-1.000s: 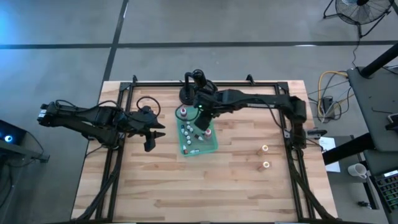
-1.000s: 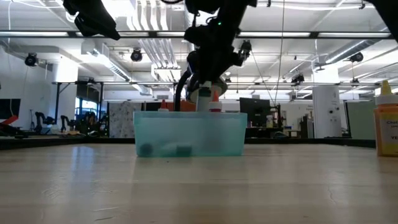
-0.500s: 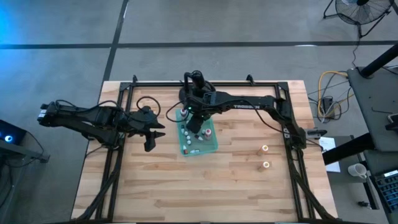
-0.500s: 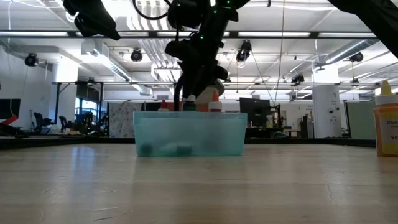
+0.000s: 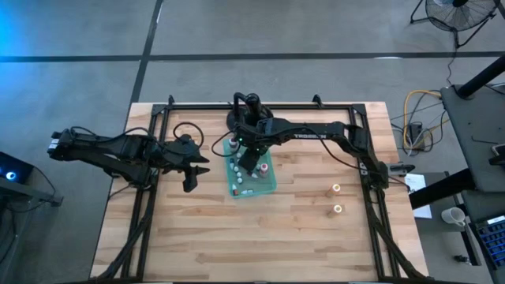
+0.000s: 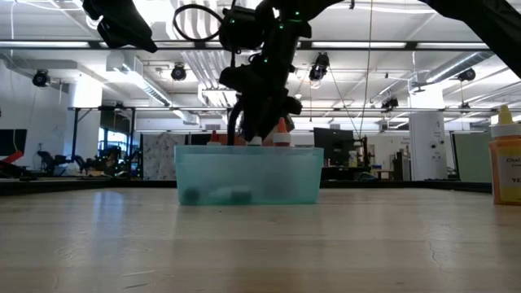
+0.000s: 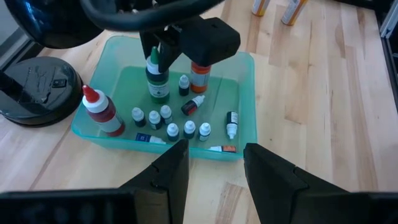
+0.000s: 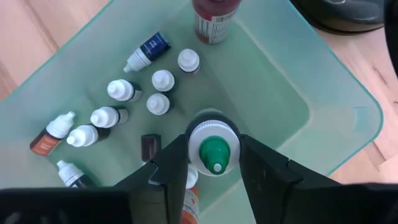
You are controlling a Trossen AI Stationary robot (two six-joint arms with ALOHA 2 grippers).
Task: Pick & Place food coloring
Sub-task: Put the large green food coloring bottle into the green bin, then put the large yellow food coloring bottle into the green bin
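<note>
Right gripper (image 8: 213,163): down over the teal tray (image 5: 268,184), its two fingers on either side of a green-capped bottle (image 8: 214,149), clamped on the bottle's white collar; the left wrist view shows the same dark-green bottle (image 7: 157,81) upright between the fingers.
Left gripper (image 5: 192,175): waiting above the counter (image 5: 260,237) well to the tray's side, jaws parted with nothing between them.
Food coloring (image 8: 163,81): small white-capped dropper bottles inside the tray, just beside the right gripper; several stand upright in a cluster, others lie on their sides on the tray floor.
Blue-label bottle (image 8: 146,50): lying down beyond the cluster from the right gripper; print on the label too small to read.
Brown-label bottle (image 8: 53,134): lying on its side at the far side of the cluster, label unreadable.
Red bottle (image 7: 102,112): taller, red-tipped, upright in the tray corner away from the right gripper; its label shows lines of fine print that cannot be read.
Orange bottle (image 7: 199,76): upright just behind the right gripper, partly hidden by it.
Tray: translucent teal, resting on the counter under the right gripper.
Black stand (image 7: 37,81): round base touching the counter just beside the tray.
Two small bottles (image 5: 337,199): on the counter well apart from both grippers.
Arm lettering (image 5: 304,135): white word along the right arm, starts "TROSSEN", rest unclear.
Yellow bottle (image 6: 506,167): at the low view's edge, label letters cut off.
</note>
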